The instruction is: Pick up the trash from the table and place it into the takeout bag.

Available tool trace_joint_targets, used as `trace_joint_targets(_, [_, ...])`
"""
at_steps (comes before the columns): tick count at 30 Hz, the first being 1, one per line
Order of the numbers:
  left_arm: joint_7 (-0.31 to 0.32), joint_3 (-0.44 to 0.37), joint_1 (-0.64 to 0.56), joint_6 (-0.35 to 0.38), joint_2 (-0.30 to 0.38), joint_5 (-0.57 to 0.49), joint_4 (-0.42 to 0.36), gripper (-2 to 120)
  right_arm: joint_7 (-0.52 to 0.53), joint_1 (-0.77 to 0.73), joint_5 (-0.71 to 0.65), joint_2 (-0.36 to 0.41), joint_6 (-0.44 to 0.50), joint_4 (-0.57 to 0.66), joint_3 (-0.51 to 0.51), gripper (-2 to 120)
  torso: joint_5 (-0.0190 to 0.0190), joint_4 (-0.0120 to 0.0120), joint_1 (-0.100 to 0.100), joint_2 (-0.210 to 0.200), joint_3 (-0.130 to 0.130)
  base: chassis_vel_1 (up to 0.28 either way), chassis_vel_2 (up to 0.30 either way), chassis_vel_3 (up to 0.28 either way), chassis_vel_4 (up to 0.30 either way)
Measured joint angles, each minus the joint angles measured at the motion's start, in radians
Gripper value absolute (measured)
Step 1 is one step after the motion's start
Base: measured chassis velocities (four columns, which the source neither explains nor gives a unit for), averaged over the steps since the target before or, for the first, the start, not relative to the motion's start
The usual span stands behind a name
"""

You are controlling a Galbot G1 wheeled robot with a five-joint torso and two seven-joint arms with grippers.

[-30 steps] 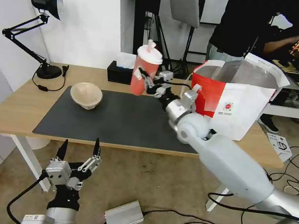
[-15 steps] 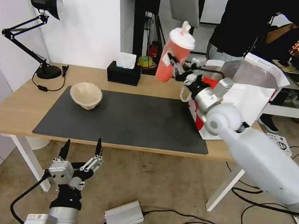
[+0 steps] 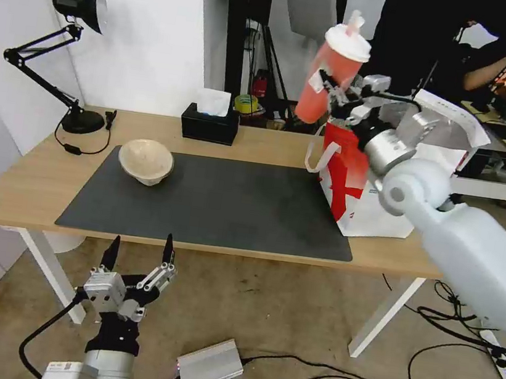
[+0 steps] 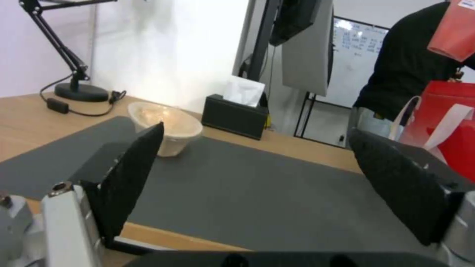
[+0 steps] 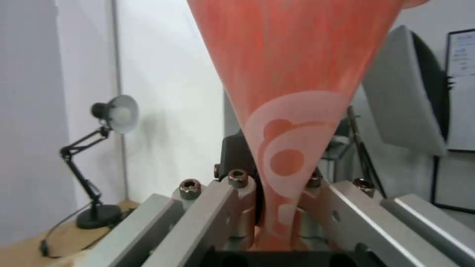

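Red paper cup with white lid (image 3: pixel 333 76) is held clamped between right gripper (image 3: pixel 335 94) jaws, above white-and-red takeout bag (image 3: pixel 368 186); beige pulp bowl (image 3: pixel 145 161) is left on tabletop (image 3: pixel 30 185); left gripper (image 3: pixel 137 255) jaws are apart.

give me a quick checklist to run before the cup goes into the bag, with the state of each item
1. Grip on cup: right gripper is shut on the red paper cup, around the middle of its body. Ok.
2. Cup attitude: tilted, white lid on. Ok.
3. Cup over the opening: it hangs high, by the near left edge of the takeout bag; whether it is over the mouth, cannot tell.
4. Bag mouth open: the right arm covers most of it. Cannot tell.
5. Bag standing on the table: upright near its right end. Ok.
6. Left gripper out of the way: open, low in front of the table. Ok.
7. Beige pulp bowl on the mat. Not ok.
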State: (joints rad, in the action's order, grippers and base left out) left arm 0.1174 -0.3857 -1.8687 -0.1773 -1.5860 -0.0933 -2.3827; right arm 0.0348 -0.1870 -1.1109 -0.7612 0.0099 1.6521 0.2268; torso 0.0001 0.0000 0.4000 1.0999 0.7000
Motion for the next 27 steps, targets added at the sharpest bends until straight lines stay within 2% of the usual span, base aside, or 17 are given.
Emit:
trace_joint_targets(5, [0.0, 0.008, 0.005, 0.0, 0.004, -0.002, 0.005, 100, 0.008, 0.014, -0.005, 0.025, -0.011, -0.022, -0.014, 3, 0.0, 0.0, 0.0, 0.0, 0.0, 0.0, 0.0, 0.0, 0.0])
trace_joint_targets(18, [0.001, 0.008, 0.001, -0.006, 0.021, -0.014, -0.004, 100, 0.065, 0.047, -0.014, 0.084, -0.126, -0.05, -0.042, 3, 0.0, 0.0, 0.0, 0.0, 0.0, 0.0, 0.0, 0.0, 0.0])
trace_joint_targets(27, [0.002, 0.014, -0.008, -0.02, 0.022, -0.013, -0.006, 100, 0.134, 0.067, -0.016, 0.113, -0.249, -0.054, -0.05, 3, 0.0, 0.0, 0.0, 0.0, 0.0, 0.0, 0.0, 0.0, 0.0])
